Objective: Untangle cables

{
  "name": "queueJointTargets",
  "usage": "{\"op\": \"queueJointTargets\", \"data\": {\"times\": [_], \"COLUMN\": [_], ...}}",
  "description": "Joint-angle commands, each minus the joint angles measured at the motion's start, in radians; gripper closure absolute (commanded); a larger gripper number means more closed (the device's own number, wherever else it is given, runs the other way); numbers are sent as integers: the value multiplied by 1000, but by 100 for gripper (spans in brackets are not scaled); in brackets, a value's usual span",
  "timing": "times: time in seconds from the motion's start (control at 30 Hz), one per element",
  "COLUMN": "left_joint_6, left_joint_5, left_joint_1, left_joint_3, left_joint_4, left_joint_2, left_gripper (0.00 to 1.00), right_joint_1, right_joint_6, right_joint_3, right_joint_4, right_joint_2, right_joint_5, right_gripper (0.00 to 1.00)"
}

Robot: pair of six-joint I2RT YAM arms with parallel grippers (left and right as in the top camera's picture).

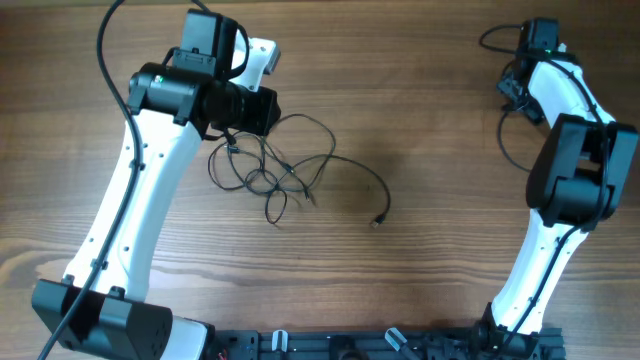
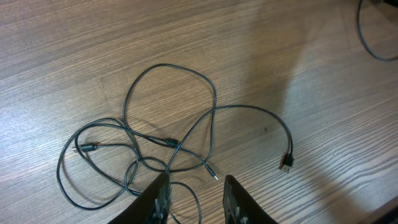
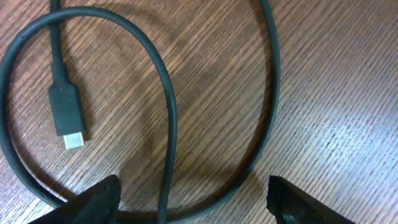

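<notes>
Logging my left claw point(image 2: 196, 183) part-open over the cables point(image 2: 168, 118); right claw point(image 3: 193, 186) wide, straddling one cable point(image 3: 169, 112), gripping nothing.

This looks like a robotics lab or test bench rather than a home or shop. Two white-and-black robot arms, the left arm point(image 1: 130, 200) and the right arm point(image 1: 545, 250), rise from a black mounting rail point(image 1: 340, 345) at the near edge of a wood-grain tabletop point(image 1: 420, 90). The only loose things on the tabletop are thin black cables point(image 1: 270, 165), and no walls or furniture around it are in view.
</notes>
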Motion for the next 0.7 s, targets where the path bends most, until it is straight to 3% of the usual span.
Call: {"op": "queueJointTargets", "data": {"times": [0.0,0.13,0.2,0.23,0.27,0.67], "left_joint_6": [9,8,8,8,8,8], "left_joint_5": [18,11,11,11,11,11], "left_joint_1": [-3,-3,-3,-3,-3,-3], "left_joint_3": [5,5,5,5,5,5], "left_joint_4": [0,0,0,0,0,-1], "left_joint_2": [-24,-24,-24,-24,-24,-24], "left_gripper": [70,70,70,70,70,71], "right_joint_1": [-3,-5,-10,-11,-13,-16], "right_joint_6": [11,10,10,10,10,5], "right_joint_3": [-4,-4,-4,-4,-4,14], "right_joint_4": [-7,-19,-29,-34,-40,-102], "right_joint_2": [50,53,53,53,53,19], "right_joint_5": [45,77,77,77,77,-8], "right_gripper": [22,28,62,89,95,96]}}
